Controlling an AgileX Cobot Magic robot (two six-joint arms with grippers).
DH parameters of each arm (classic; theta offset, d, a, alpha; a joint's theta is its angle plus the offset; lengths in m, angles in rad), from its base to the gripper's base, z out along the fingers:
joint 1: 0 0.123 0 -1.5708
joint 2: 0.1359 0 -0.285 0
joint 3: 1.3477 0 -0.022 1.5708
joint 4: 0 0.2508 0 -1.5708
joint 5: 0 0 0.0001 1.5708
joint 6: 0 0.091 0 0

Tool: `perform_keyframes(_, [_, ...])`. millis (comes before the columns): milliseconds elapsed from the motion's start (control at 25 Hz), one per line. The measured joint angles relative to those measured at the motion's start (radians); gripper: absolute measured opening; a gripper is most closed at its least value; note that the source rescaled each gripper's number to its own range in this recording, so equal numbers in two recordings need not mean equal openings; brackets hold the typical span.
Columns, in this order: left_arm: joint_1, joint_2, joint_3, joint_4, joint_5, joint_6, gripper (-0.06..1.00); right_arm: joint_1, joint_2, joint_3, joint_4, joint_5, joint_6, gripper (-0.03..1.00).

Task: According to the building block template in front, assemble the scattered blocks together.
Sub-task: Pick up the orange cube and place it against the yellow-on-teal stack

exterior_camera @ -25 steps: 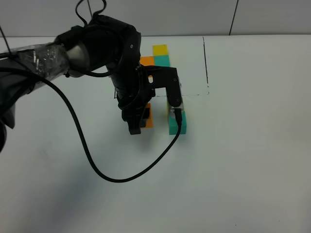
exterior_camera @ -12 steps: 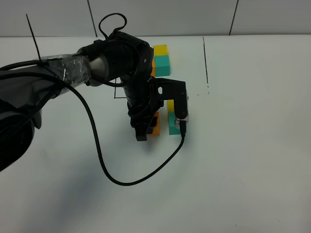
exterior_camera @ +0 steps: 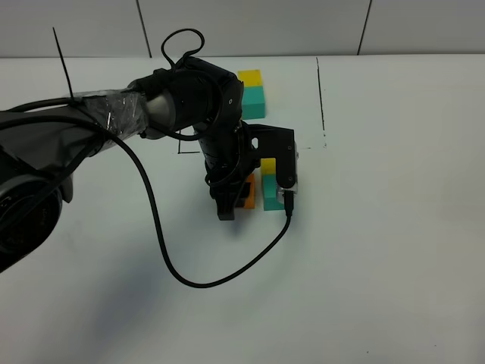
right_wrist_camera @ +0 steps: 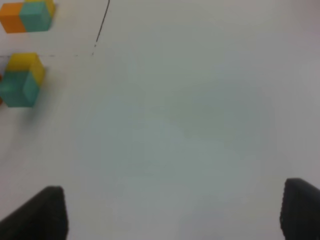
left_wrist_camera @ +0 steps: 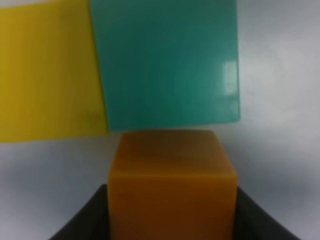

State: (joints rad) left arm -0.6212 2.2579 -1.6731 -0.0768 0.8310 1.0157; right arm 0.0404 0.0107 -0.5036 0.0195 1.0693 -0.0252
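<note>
Plainly smooth, matte orange cube (left_wrist_camera: 172,182)

Left tool (exterior_camera: 230,205) clamped tight, pointing down — right tool (right_wrist_camera: 175,210) spread wide.

White table (exterior_camera: 394,250) (evenly lit); pale wall (exterior_camera: 265,26) with dark seams behind.

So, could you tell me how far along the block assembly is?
Done: yellow cube and teal cube sit joined. In hand: left tool grips the orange cube right beside the teal one. Left: close any gap and release, as in the template.
</note>
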Motion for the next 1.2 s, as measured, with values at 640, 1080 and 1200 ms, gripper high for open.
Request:
perform_keyframes(640, [0.0,0.0,0.0,-0.016,-0.01,0.004,0.0,0.0,0.0,0.0,0.0,0.0,0.0,0.73])
perform_keyframes(1080, [0.0,0.0,-0.001,-0.028,-0.001,0.015,0.0,0.0,0.0,0.0,0.0,0.0,0.0,0.73])
perform_keyframes(1200, [0.0,0.0,-0.001,-0.028,-0.002,0.001,0.0,0.0,0.0,0.0,0.0,0.0,0.0,0.73])
